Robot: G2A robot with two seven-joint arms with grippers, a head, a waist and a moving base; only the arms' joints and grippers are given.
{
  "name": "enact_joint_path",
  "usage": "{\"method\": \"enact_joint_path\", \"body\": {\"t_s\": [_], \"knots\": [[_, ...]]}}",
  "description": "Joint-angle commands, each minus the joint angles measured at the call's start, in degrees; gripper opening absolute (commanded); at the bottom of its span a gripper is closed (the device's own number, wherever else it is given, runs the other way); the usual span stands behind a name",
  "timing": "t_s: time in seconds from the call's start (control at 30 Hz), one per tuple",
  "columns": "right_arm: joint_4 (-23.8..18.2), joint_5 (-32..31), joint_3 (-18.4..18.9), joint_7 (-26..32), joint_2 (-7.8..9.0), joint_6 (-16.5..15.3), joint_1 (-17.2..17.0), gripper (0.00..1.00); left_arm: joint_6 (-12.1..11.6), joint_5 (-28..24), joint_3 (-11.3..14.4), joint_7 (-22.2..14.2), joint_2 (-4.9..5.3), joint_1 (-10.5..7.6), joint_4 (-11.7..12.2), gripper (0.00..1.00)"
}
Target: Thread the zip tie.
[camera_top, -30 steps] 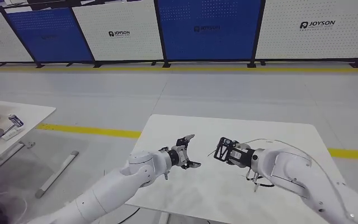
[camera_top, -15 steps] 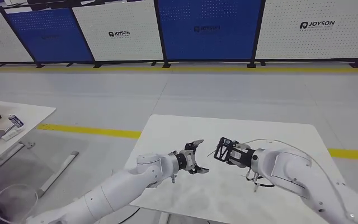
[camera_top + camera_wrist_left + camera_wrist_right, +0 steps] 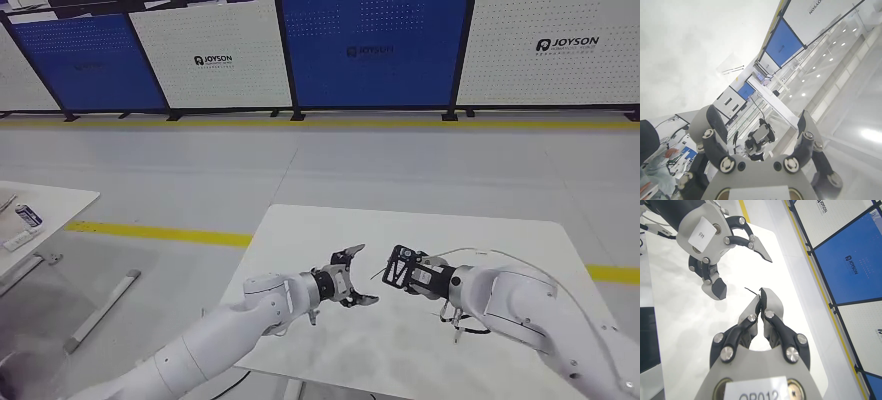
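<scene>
The left claw [image 3: 365, 272], spread wide, has swung in over the worktop [image 3: 480, 230] and now hangs just beside the zip tie [image 3: 751, 291]. Its thin tip juts from the right claw [image 3: 760, 296], which is clenched on it, so the threading step looks close.

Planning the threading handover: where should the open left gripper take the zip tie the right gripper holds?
Probably the thin free end of the zip tie, jutting from the shut right gripper toward the left gripper: come head-on, straddling it.

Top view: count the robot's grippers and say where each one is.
2. The open left gripper hangs over the table; the right gripper, shut on a zip tie, faces it, just apart. None hidden.
</scene>
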Motion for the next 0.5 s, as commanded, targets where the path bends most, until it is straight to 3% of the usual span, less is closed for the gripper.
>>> {"method": "enact_joint_path", "body": {"t_s": [0.0, 0.3, 0.47], "knots": [[0.0, 0.0, 0.0, 0.0, 0.0, 0.0, 0.0, 0.0, 0.0, 0.0, -1.2, 3.1, -1.3, 0.13, 0.5, 1.0], [0.0, 0.0, 0.0, 0.0, 0.0, 0.0, 0.0, 0.0, 0.0, 0.0, -1.2, 3.1, -1.3, 0.13, 0.5, 1.0], [0.0, 0.0, 0.0, 0.0, 0.0, 0.0, 0.0, 0.0, 0.0, 0.0, -1.8, 2.5, -2.06, 0.93, 0.0, 1.0]]}}
